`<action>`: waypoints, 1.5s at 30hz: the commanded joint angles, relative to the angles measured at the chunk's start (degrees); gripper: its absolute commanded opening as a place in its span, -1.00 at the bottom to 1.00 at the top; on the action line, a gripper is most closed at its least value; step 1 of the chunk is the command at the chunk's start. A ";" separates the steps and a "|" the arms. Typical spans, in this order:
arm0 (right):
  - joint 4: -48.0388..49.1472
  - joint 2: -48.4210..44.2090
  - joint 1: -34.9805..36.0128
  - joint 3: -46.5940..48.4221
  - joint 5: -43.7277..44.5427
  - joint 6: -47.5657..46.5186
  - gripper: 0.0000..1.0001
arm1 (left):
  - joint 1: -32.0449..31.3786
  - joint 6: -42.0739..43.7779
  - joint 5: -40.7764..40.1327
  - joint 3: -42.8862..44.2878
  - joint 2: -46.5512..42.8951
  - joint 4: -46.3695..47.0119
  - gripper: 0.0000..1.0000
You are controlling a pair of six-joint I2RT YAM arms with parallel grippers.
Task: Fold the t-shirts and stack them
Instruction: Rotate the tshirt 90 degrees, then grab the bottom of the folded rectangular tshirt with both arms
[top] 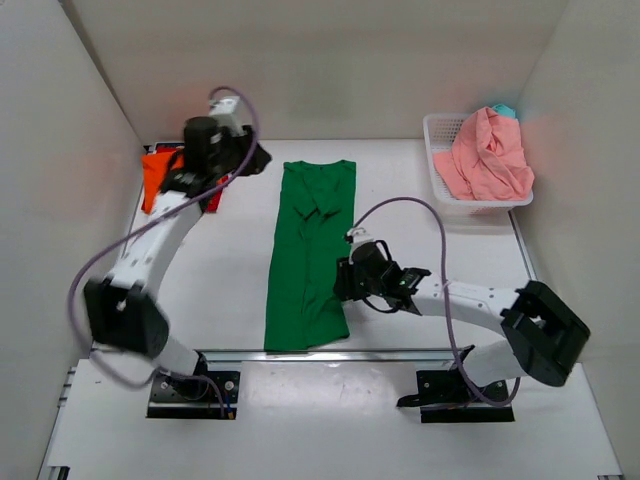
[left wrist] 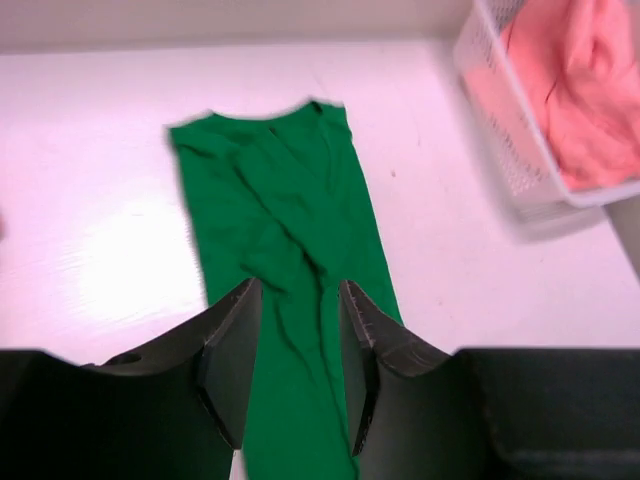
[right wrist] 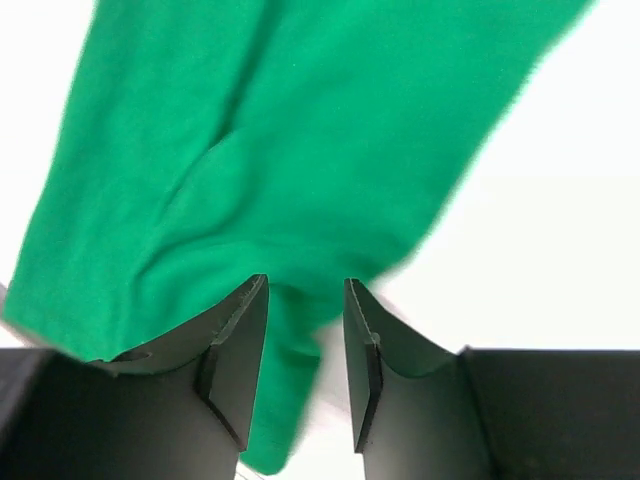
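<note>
The dark green t-shirt lies in the middle of the table as a long narrow strip, collar end far; it also shows in the left wrist view and the right wrist view. My right gripper is low at the strip's right edge, open, with a fold of green cloth between its jaws. My left gripper is open and empty, raised left of the collar end. The orange t-shirt lies at the far left, with a bit of red cloth beside it under my left arm. The salmon pink t-shirt is heaped in the basket.
The white lattice basket stands at the far right corner and shows in the left wrist view. Something teal pokes out behind the pink shirt. White walls close in the table on three sides.
</note>
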 commanded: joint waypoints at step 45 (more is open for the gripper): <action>4.93 -15.46 13.03 -18.92 -5.65 26.67 -1.00 | -26.77 -24.70 -5.67 -66.61 -46.65 -16.93 -1.00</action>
